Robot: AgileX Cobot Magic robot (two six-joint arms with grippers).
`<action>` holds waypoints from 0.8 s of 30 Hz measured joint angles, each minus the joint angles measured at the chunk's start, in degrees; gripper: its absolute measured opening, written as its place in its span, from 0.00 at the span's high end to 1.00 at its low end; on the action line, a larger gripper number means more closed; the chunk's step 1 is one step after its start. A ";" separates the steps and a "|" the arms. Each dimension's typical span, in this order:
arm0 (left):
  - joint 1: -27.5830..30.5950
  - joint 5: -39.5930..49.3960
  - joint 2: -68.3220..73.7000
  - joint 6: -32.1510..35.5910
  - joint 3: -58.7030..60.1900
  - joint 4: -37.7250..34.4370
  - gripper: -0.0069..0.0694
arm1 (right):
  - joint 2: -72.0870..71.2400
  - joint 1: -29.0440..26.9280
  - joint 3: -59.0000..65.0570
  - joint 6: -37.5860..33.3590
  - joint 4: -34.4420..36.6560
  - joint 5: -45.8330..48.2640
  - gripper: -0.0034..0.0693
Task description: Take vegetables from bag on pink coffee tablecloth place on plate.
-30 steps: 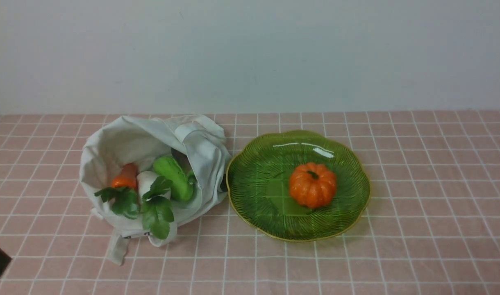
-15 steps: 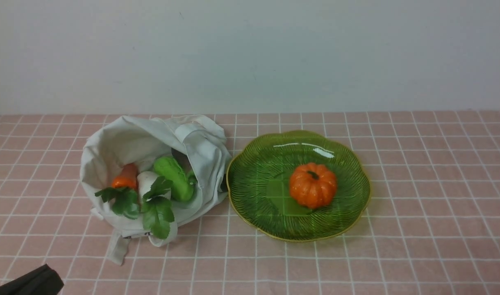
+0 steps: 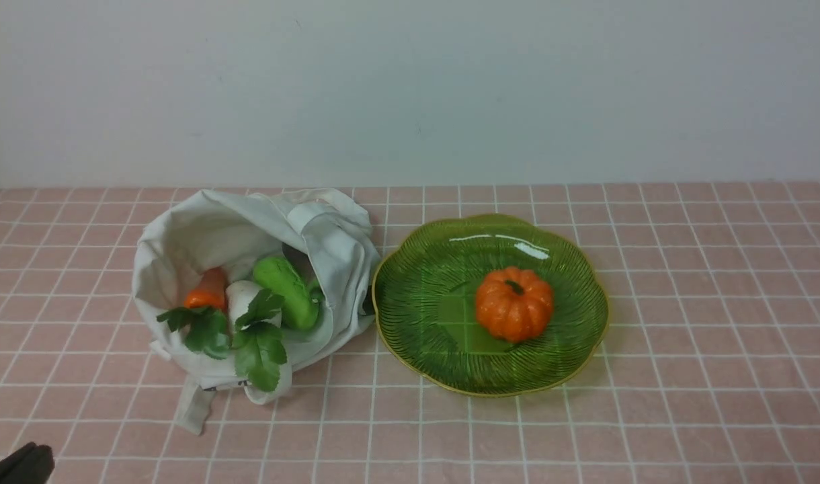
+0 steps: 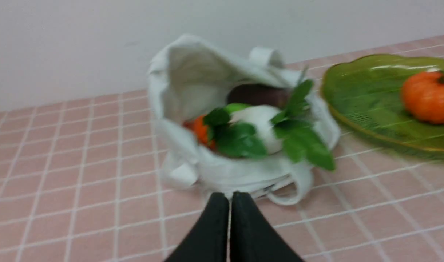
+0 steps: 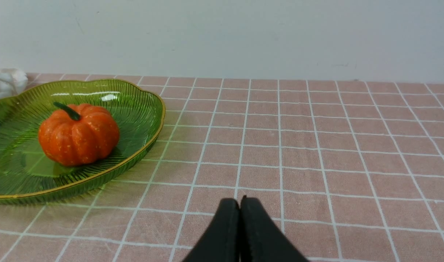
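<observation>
The off-white cloth bag [image 3: 249, 228] lies open on the pink coffee tablecloth [image 3: 685, 302], left of the green plate [image 3: 417, 323]. Inside the bag rest an orange carrot [image 3: 208, 290], a white radish [image 3: 240, 296] with green leaves and a green cucumber [image 3: 285, 290]. An orange pumpkin [image 3: 514, 304] sits on the plate. My left gripper [image 4: 230, 196] is shut and empty, in the air well short of the bag; only its dark tip [image 3: 20, 467] shows at the front view's lower left corner. My right gripper [image 5: 240, 201] is shut and empty over bare cloth, right of the plate [image 5: 142, 109].
A plain pale wall [image 3: 410, 87] runs along the far edge of the table. The bag's strap handle [image 3: 195, 407] trails toward me on the cloth. A dark purplish thing [image 4: 258, 95] lies deep inside the bag.
The left gripper's dark tip first came further into the front view at the lower left, then dropped back toward the corner. Bag, vegetables and plate have not moved.
</observation>
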 joint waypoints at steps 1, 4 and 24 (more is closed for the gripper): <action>2.01 0.00 0.00 -0.58 1.08 0.73 0.92 | 0.00 0.00 0.00 0.00 0.00 0.00 0.97; 5.99 0.09 -0.69 -1.03 3.87 1.68 0.92 | 0.00 0.00 0.00 0.00 0.00 0.00 0.97; 7.46 0.59 -2.37 -1.03 5.03 2.76 0.92 | 0.00 0.00 0.00 0.00 0.00 0.00 0.97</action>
